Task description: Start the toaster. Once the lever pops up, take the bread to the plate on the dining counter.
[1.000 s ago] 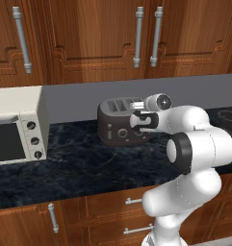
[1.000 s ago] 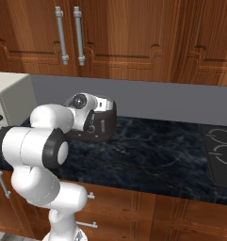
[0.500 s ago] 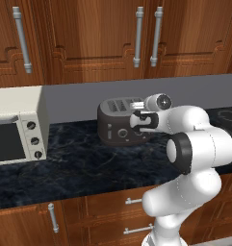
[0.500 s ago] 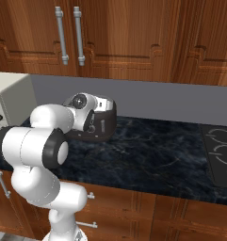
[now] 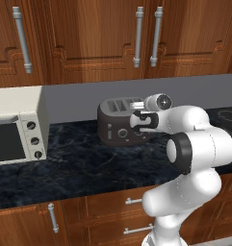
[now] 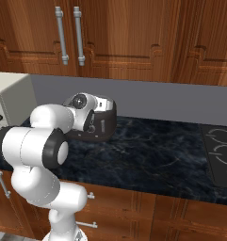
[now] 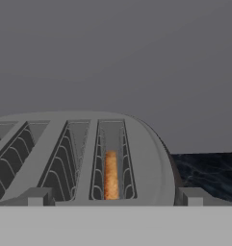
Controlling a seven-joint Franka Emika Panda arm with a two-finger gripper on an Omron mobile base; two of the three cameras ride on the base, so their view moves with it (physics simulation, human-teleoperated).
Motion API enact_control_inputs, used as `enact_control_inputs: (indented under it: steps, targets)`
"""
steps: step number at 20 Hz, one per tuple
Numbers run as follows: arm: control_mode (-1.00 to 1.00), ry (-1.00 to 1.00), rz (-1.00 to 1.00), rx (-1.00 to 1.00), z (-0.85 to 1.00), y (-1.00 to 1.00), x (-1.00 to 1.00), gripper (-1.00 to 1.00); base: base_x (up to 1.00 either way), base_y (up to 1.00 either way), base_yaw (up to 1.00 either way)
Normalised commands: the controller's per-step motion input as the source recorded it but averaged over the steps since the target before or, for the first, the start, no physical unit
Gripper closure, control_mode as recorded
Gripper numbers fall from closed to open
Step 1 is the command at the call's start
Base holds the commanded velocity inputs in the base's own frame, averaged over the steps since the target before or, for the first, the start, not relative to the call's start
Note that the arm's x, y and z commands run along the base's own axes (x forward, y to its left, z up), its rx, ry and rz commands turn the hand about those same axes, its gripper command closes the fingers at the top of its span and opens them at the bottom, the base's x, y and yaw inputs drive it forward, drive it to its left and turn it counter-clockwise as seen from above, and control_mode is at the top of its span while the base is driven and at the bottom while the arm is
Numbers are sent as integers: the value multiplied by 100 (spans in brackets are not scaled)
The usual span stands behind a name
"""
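One bread [image 7: 110,175] slice sunk in toaster [image 5: 118,122] slot; end effector [image 7: 112,196] fully spread, empty, at toaster's end

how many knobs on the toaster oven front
3, stacked in a column on the right of the toaster oven's front: top knob, middle knob, bottom knob. The frame's left edge cuts it off, so more may be hidden.

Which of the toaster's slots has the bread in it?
The slot nearest the toaster's rounded end, rightmost in the hand view: the bread sits low inside it as an orange-brown strip. The other slots show just bare wire guides.
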Motion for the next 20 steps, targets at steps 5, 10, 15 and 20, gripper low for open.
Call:
enact_control_inputs:
  steps: [5,10,15,20]
  targets:
    - [-100,0,0,0,0,0,0,-100,0,0,0]
    - [-100,0,0,0,0,0,0,-100,0,0,0]
    - [-100,0,0,0,0,0,0,-100,0,0,0]
    - [-100,0,0,0,0,0,0,-100,0,0,0]
